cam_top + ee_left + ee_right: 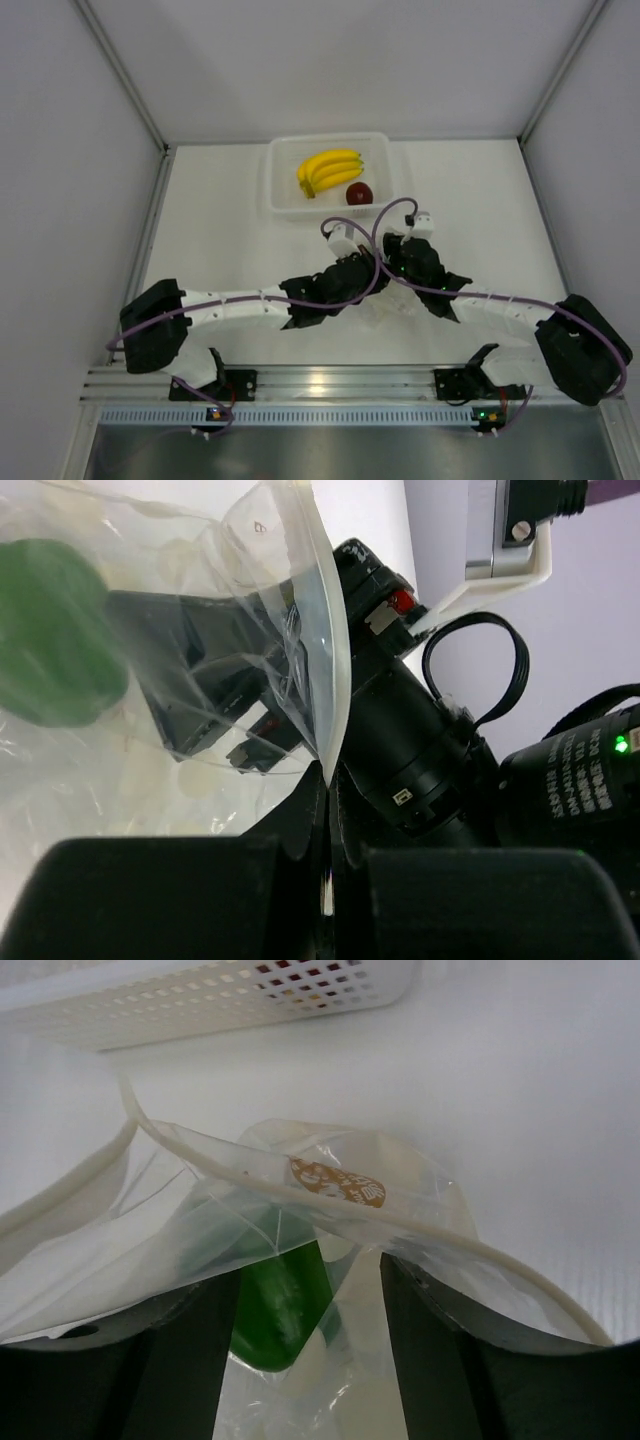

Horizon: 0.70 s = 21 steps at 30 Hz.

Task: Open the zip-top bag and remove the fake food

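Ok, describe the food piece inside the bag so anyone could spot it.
Mid-table, between the left gripper and right gripper, is the clear zip-top bag. Inside it sits the green piece, the only food not in the white tray with the bananas and red fruit.

The clear zip-top bag [200, 1230] is thin, glossy plastic film, creased and crinkled, with a thicker milky strip along its rim. The green pepper-like toy [275, 1315] inside looks like smooth plastic with a dull sheen. The yellow banana bunch [328, 170] and dark red round fruit [359, 193] are shiny moulded plastic, in a translucent white rectangular plastic tray [277, 185] with perforated walls. The white table [220, 240] is matt; the silver rail [320, 382] at its near edge is bare, glaring metal.
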Each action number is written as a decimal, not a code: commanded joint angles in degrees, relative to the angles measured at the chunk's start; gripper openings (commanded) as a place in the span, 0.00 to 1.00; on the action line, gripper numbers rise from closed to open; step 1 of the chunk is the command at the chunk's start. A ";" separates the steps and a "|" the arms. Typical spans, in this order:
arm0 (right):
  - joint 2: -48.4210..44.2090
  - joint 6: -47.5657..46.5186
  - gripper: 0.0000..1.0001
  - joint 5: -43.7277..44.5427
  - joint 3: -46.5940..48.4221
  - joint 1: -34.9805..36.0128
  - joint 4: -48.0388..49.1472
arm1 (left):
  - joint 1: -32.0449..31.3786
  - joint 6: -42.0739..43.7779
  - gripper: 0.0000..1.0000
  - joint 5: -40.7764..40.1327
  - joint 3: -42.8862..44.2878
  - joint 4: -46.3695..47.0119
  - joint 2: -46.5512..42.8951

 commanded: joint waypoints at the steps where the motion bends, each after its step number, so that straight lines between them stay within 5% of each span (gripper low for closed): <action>1: 2.51 -5.39 0.62 -9.89 2.81 -0.32 11.78 | -0.46 -0.63 0.00 -0.34 -2.84 2.67 -3.57; 6: 7.26 -6.81 0.63 -12.00 7.47 -0.32 7.14 | 1.03 -1.94 0.00 -2.37 -11.45 2.58 -9.28; 13: 5.07 -3.82 0.46 -21.23 6.32 -0.06 6.27 | 1.82 -1.86 0.00 -6.67 -19.98 2.49 -20.08; 21: 9.79 -7.06 0.45 -11.24 17.38 12.77 0.19 | 1.82 -4.93 0.00 -10.54 -25.88 2.67 -25.63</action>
